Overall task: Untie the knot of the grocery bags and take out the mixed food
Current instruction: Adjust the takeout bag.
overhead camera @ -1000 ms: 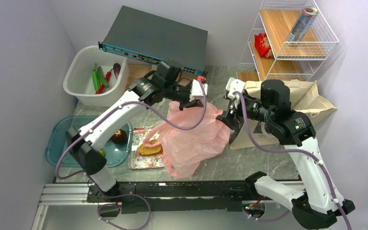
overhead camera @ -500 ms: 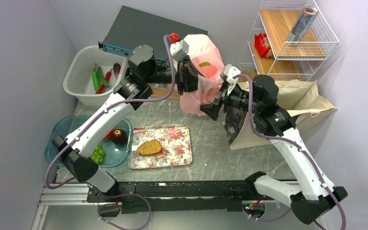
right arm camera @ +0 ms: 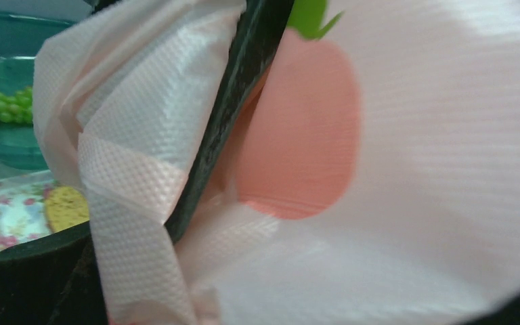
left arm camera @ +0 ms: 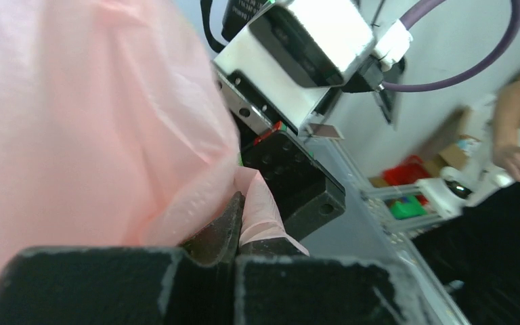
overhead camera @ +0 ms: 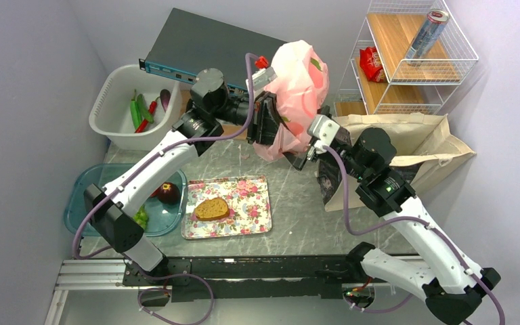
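The thin pink plastic bag [overhead camera: 301, 74] hangs in the air above the back of the table, ballooned out with a red and green print on it. My left gripper [overhead camera: 269, 125] is shut on its film at the left side; the left wrist view shows the film [left arm camera: 95, 122] pinched between the closed jaws [left arm camera: 240, 223]. My right gripper [overhead camera: 302, 154] is open at the bag's lower edge, and film [right arm camera: 413, 169] wraps over one finger [right arm camera: 237, 101]. No knot shows. The beige canvas tote [overhead camera: 420, 135] lies at the right. A bread slice [overhead camera: 211, 208] lies on the floral tray [overhead camera: 250, 196].
A teal bowl [overhead camera: 84, 203] at the left holds a dark plum [overhead camera: 169, 193] and green grapes [overhead camera: 137, 218]. A white basket [overhead camera: 108, 108] holds peppers [overhead camera: 137, 112] and an eggplant [overhead camera: 165, 99]. A wire rack [overhead camera: 406, 74] with a can [overhead camera: 428, 34] and a red packet [overhead camera: 371, 64] stands back right.
My left gripper has lifted the pink bag off the table and tray, up and toward the back. The bread slice and tray are now uncovered.
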Controlling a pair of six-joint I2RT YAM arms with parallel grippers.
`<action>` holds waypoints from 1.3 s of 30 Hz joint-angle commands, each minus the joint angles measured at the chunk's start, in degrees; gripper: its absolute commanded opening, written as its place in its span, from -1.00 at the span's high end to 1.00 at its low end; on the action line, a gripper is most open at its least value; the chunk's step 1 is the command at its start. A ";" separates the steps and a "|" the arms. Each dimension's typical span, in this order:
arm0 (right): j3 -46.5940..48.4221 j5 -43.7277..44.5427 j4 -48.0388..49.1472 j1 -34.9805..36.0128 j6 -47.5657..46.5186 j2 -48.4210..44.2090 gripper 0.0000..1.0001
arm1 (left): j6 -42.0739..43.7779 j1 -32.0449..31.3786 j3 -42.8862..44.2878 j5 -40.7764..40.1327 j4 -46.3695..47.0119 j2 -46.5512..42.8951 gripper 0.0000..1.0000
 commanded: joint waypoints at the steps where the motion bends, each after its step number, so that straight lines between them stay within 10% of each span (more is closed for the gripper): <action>1: 1.16 1.89 4.96 2.99 -7.00 -1.31 -0.77 | -5.03 -0.01 -2.91 5.02 3.30 -0.88 1.00; 9: 1.84 0.34 -3.15 6.13 -13.69 -2.23 1.00 | 1.72 0.48 -0.91 3.38 -7.82 -2.23 0.74; 12: -1.24 1.26 -5.68 6.67 -17.02 -5.41 1.00 | 5.41 1.34 -1.98 3.98 -13.41 -3.97 0.65; 15: 0.84 3.56 -11.01 6.75 -14.30 -5.46 1.00 | 16.78 2.46 -2.69 0.50 -22.49 -7.94 -0.83; 16: 1.85 4.28 -13.17 6.75 -12.48 -5.25 1.00 | 20.97 3.41 -2.31 -2.54 -25.71 -9.54 -0.97; 20: 3.24 5.45 -19.80 6.44 -4.90 -6.18 1.00 | 29.38 13.08 -4.99 -9.19 -25.45 -16.72 -0.99; 24: 6.40 -0.70 -21.01 3.64 3.37 -5.00 1.00 | 64.42 13.59 -9.07 -16.59 -38.99 -26.29 -0.99; 31: 13.93 -16.00 -29.07 4.07 -0.65 3.05 1.00 | 71.75 -3.76 -25.20 -32.93 -15.75 -32.97 -0.99; 39: 22.62 -15.63 -33.72 8.55 -10.75 8.21 1.00 | 75.90 -10.56 -19.60 -36.28 -21.23 -22.30 -0.99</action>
